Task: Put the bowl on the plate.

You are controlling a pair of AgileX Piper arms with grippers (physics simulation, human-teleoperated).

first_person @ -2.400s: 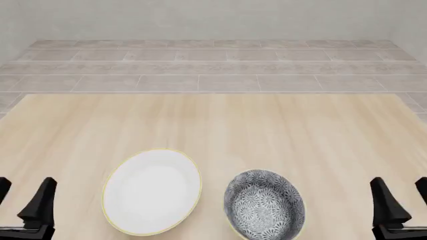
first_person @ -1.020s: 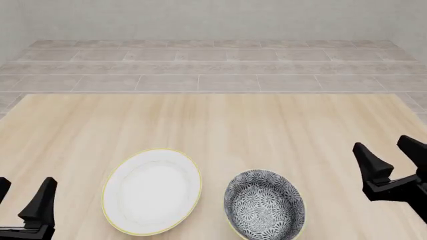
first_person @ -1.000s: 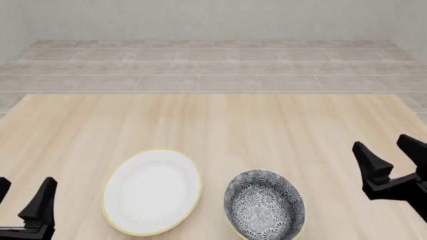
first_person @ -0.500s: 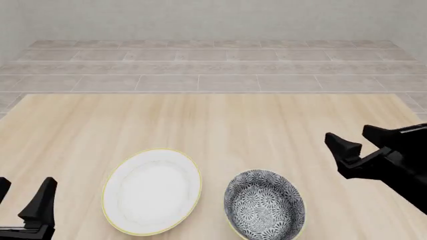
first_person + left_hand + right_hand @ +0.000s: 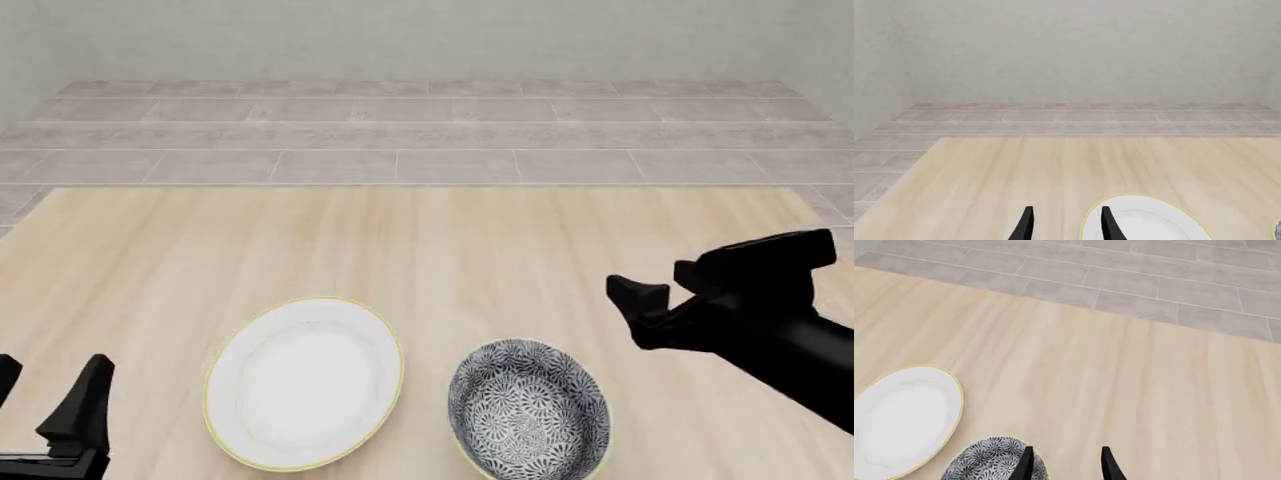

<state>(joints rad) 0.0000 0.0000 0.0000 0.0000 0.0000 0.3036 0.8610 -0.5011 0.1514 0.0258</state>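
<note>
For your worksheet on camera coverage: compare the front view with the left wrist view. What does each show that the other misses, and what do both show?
Only the front view shows the right gripper, open above the table, and the whole bowl. Only the left wrist view shows the back wall rising high behind the table. Both show the plate, the table, the tiled floor and the open left gripper.

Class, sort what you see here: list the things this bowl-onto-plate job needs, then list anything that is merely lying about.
Needed for the job:
- bowl
- plate
- right gripper, open, nearest the bowl

Lying about:
- Nothing loose besides these on the table
- left gripper, open, off by the plate
</note>
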